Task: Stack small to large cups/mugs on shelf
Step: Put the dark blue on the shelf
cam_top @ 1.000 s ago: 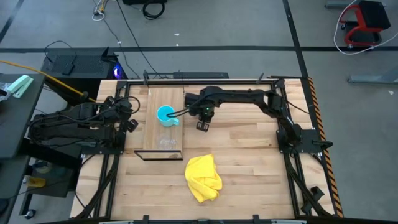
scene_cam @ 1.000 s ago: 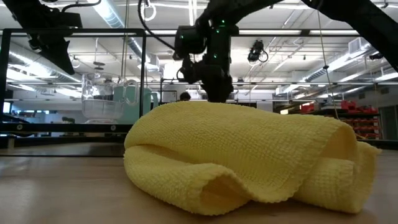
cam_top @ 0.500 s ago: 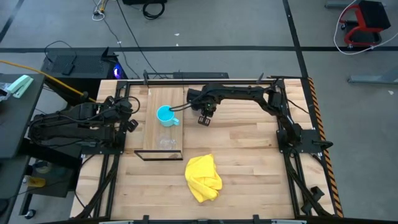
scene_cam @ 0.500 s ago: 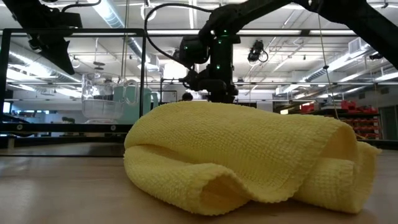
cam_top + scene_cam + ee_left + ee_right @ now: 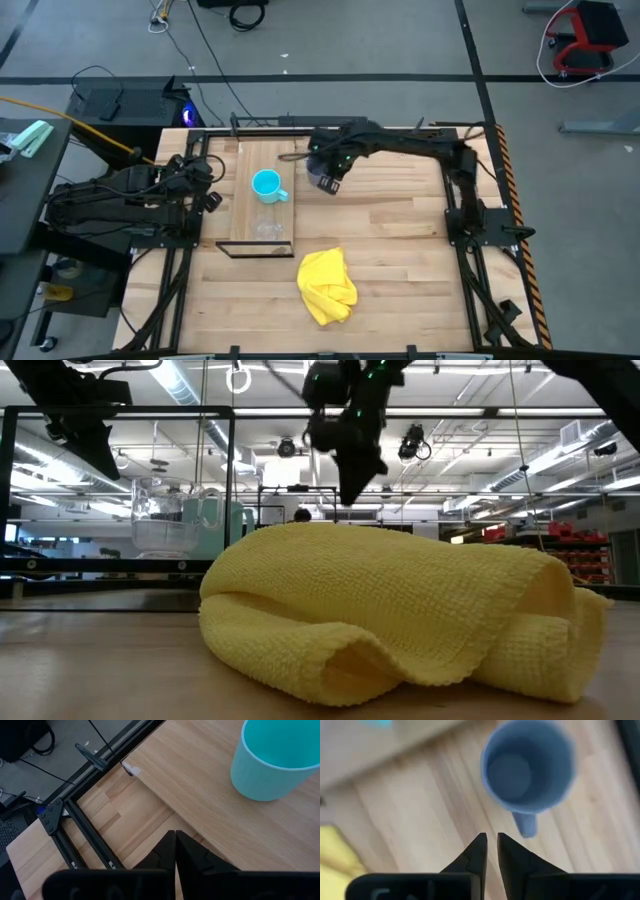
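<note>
Overhead, the right gripper (image 5: 331,181) hung nearly closed and empty above the grey-blue mug (image 5: 529,768) on the worktop (image 5: 400,240). The cyan mug (image 5: 266,185) stood on the shelf (image 5: 247,215). The left gripper (image 5: 175,840) was closed.

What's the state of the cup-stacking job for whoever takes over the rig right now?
Left pincer: shut, empty, parked at the left edge of the shelf.
Right pincer: shut, empty, hanging above the grey-blue mug.
Grey-blue mug: upright on the tabletop, just right of the shelf.
Cyan mug: upright on the shelf, mid-board.
Clear cup: on the shelf near its front edge, apart from the cyan mug.
Done: two cups are on the shelf, nothing stacked.
Left: probably get the grey-blue mug onto the shelf, then nest the cyan mug in it and the clear cup in that.
</note>
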You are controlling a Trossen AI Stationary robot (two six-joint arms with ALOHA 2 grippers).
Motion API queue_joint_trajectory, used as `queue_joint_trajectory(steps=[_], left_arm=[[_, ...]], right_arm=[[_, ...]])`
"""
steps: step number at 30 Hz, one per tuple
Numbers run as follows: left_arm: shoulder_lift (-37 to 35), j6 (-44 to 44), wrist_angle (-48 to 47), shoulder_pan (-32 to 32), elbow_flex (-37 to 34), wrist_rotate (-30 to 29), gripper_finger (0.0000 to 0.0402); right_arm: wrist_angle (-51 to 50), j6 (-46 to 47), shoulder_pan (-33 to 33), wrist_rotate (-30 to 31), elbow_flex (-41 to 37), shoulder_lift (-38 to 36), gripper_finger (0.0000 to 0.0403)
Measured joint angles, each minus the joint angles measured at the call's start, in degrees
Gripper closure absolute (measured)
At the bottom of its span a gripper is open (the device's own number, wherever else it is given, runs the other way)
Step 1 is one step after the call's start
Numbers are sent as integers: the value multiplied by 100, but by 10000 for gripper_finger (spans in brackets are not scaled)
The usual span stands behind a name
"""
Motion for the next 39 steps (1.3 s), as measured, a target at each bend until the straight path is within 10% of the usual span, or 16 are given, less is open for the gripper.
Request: queue_joint_trajectory(steps=[16, 39], left_arm=[[1, 0, 0, 1, 0, 0, 380], [-1, 0, 0, 0, 0, 0, 385]], right_arm=[[703, 3, -1153, -609, 2, 102, 274], [941, -216, -1184, -607, -19, 760, 275]])
